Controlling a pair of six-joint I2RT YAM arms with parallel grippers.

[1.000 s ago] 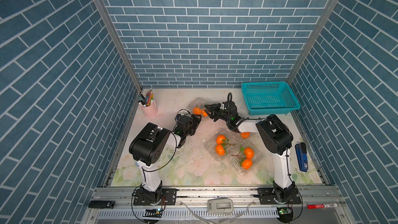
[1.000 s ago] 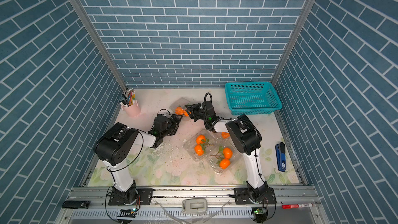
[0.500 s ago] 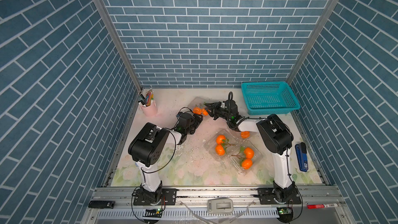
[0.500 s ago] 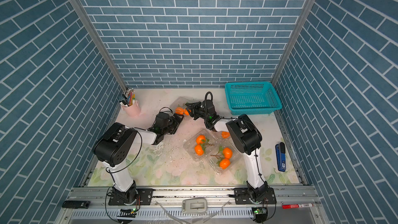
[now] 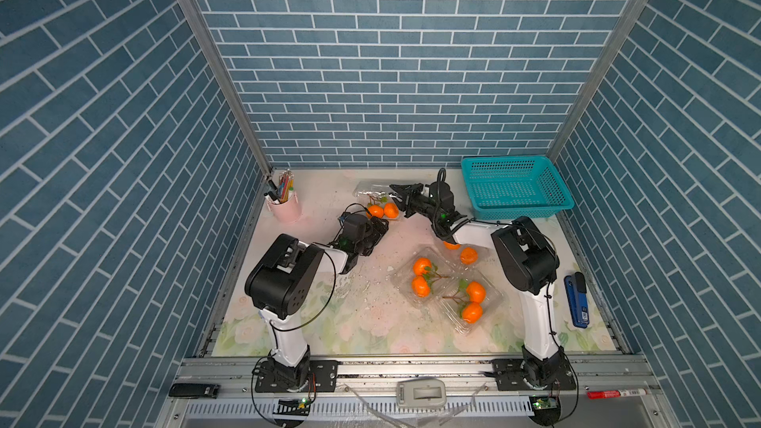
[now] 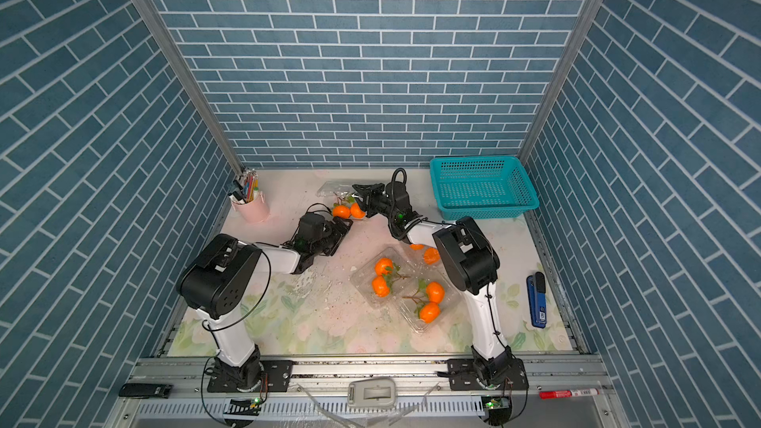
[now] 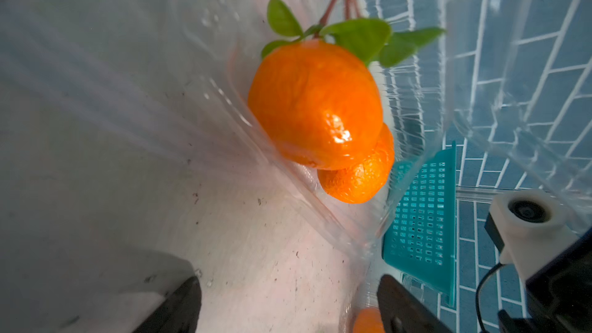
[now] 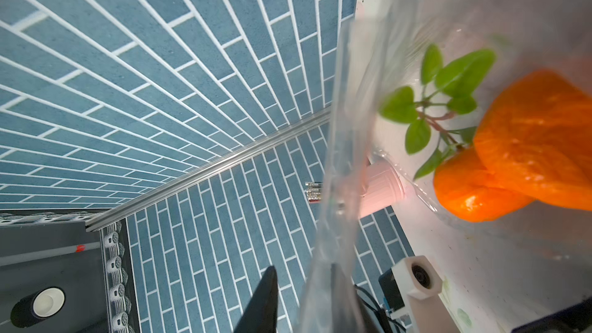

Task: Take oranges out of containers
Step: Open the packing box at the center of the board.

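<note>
Step, as I judge it: opening the container (image 5: 368,190) between the pincers. The right pincer (image 8: 304,270) straddles the lid (image 8: 339,123); I cannot tell if it is clamped. The left pincer (image 7: 288,283) is released, with the oranges (image 7: 315,104) just ahead. Next: go on opening the lid.

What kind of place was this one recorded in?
Probably a mock-up robot test booth: brick-print wall panels in metal framing, two arms bolted to a rail, oranges and a basket as props.
</note>
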